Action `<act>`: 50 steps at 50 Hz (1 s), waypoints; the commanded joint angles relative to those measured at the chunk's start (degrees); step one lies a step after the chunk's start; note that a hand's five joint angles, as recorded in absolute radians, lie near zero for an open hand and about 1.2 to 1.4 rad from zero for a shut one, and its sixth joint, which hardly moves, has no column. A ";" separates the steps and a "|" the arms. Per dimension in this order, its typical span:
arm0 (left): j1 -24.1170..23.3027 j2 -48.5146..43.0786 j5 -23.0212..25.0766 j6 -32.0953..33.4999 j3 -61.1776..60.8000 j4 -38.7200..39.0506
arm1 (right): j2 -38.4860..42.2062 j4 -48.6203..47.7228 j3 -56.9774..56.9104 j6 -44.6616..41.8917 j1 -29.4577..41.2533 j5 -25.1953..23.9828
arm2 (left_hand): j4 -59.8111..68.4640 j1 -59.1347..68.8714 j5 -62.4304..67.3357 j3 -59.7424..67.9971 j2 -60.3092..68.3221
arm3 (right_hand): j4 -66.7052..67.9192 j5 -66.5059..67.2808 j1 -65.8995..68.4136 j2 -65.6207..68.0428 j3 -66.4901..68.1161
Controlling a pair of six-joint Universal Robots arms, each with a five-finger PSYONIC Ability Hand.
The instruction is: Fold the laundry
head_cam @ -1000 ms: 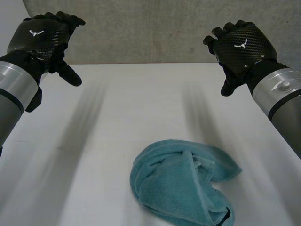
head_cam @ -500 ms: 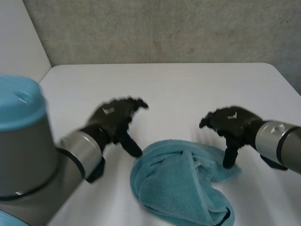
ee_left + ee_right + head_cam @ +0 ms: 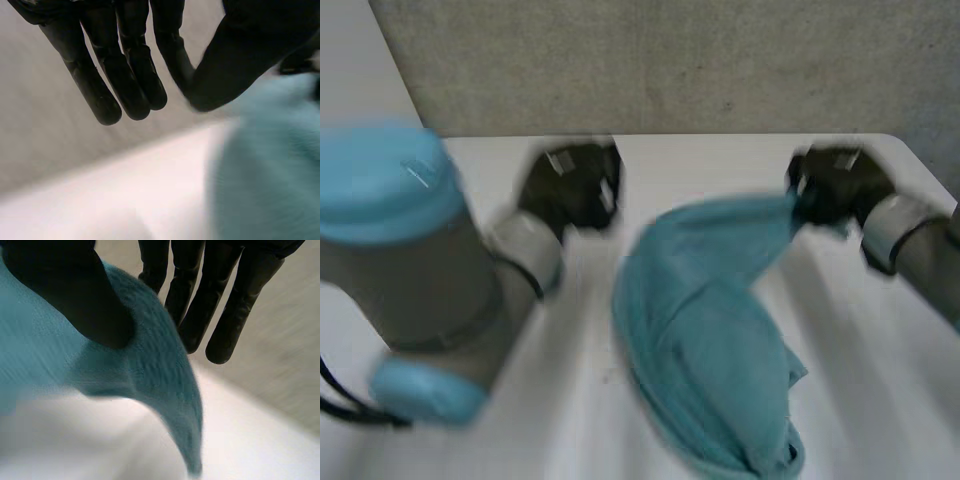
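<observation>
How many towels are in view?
1. The towel lies mid-table, one edge lifted and pinched by the right hand; the left hand hangs closed beside it. The left arm hides part of the table, so another could be there.

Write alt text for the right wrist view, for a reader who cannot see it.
The robot's right hand pinches an edge of a teal towel, with its thumb in front of the cloth and its straight fingers behind it. The towel hangs down over the white table.
</observation>
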 commanded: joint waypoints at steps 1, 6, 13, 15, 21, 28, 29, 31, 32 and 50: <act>9.86 4.33 8.37 12.22 9.76 3.73 | -7.36 -12.01 -6.26 11.53 1.95 9.83 | 11.74 17.04 13.99 12.02 11.59 | 11.94 14.90 24.74 12.83 12.58; 11.45 4.43 13.48 12.13 7.66 3.91 | -10.62 -12.02 -3.19 12.76 3.18 10.00 | 11.74 17.04 13.99 12.02 11.59 | 11.94 14.90 24.74 12.83 12.58; 11.01 4.42 13.13 11.70 -3.58 3.39 | -11.94 -10.88 2.09 9.35 6.52 9.30 | -26.49 -21.19 -24.24 -26.21 -26.64 | 11.94 14.90 24.74 12.83 12.58; 9.44 4.34 12.96 10.99 -6.13 3.21 | -12.20 -9.48 1.92 5.58 7.05 9.30 | -38.99 -33.69 -36.74 -38.71 -39.14 | 11.94 14.90 24.74 12.83 12.58; 0.65 3.81 7.34 1.07 -12.65 3.21 | -11.33 -6.40 0.16 -1.91 6.87 10.53 | -41.90 -36.60 -39.65 -41.62 -42.05 | 11.94 14.90 24.74 12.83 12.58; -6.83 -0.49 1.44 -7.90 -11.25 3.38 | -9.74 -4.81 1.21 -6.04 6.34 14.04 | -40.56 -35.26 -38.31 -40.27 -40.71 | 11.94 14.90 24.74 12.83 12.58; -7.44 -1.11 1.27 -8.34 -10.55 3.38 | -9.74 -4.81 1.21 -6.04 6.34 14.05 | -40.22 -34.92 -37.97 -39.94 -40.37 | 11.94 14.90 24.74 12.83 12.58; -8.84 -3.64 1.09 -9.39 -8.10 3.21 | -9.83 -4.81 2.87 -6.22 6.34 15.10 | -39.55 -34.25 -37.30 -39.27 -39.70 | 11.94 14.90 24.74 12.83 12.58; -9.29 -4.53 1.09 -9.84 -7.30 3.21 | -9.83 -4.81 3.32 -6.22 6.43 15.10 | -39.21 -33.91 -36.96 -38.93 -39.36 | 11.94 14.90 24.74 12.83 12.58; -16.59 -23.52 1.62 -15.73 9.76 3.47 | -10.01 -5.69 9.47 -6.13 2.83 14.66 | -33.49 -28.19 -31.24 -33.20 -33.64 | 11.94 14.90 24.74 12.83 12.58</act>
